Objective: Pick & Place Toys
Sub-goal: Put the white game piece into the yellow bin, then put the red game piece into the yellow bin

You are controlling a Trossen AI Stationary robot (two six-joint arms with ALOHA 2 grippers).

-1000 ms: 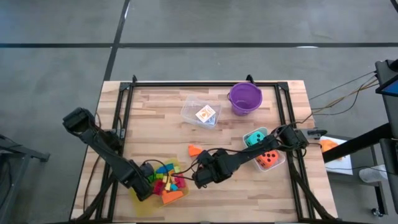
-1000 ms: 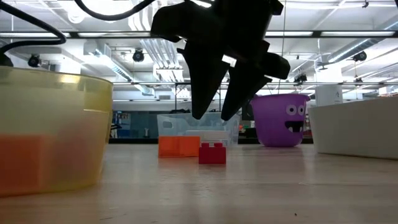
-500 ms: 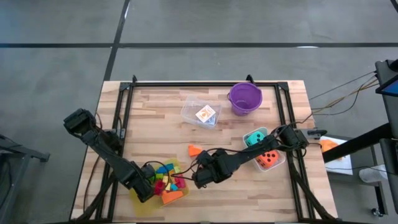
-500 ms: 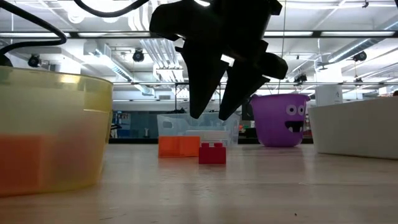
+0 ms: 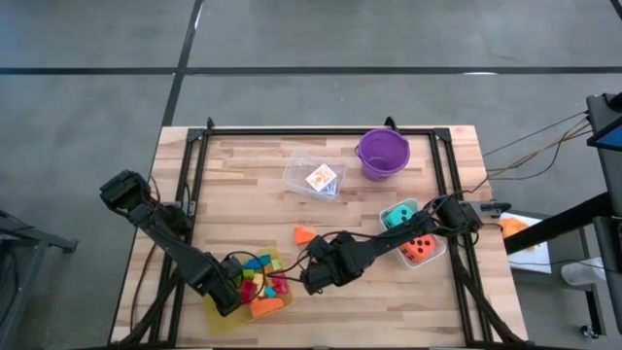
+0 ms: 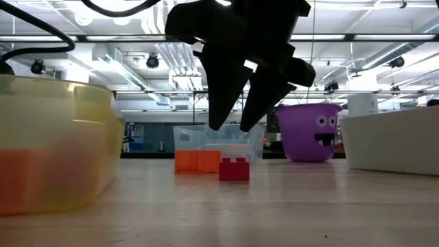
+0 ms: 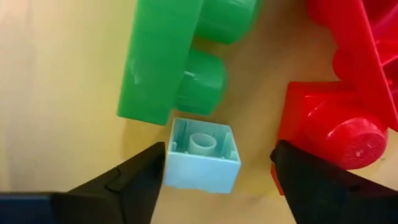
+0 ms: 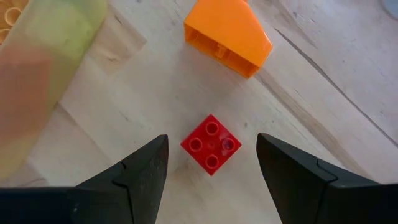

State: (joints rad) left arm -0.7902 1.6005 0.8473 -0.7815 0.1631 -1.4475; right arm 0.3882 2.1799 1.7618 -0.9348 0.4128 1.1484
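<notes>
A yellow tray (image 5: 216, 316) at the near left holds several bright bricks. My left gripper (image 7: 217, 165) points down into it, open, with a light blue brick (image 7: 202, 155) lying hollow side up on the tray floor between its fingers. A green brick (image 7: 158, 62) and red bricks (image 7: 348, 99) lie beside it. My right gripper (image 8: 211, 140) hangs open above a small red brick (image 8: 211, 144) that rests studs up on the bare table. An orange wedge (image 8: 229, 34) lies on the table just beyond that brick. My left gripper has one finger (image 7: 134, 180) right against the light blue brick's side (image 7: 169, 163); whether they touch I cannot tell. The other finger stands clear of it. The brick lies flat on the tray floor.
A white tub (image 5: 434, 251) at the right holds a teal die (image 5: 397, 216) and an orange die (image 5: 418, 249). A clear tub (image 5: 314, 175) with a card pack and a purple bucket (image 5: 382, 153) stand at the far side. Bare wood lies at the near right.
The yellow tray's wall has shifted a little toward the table's left edge in the low view. Both arms have kept still.
</notes>
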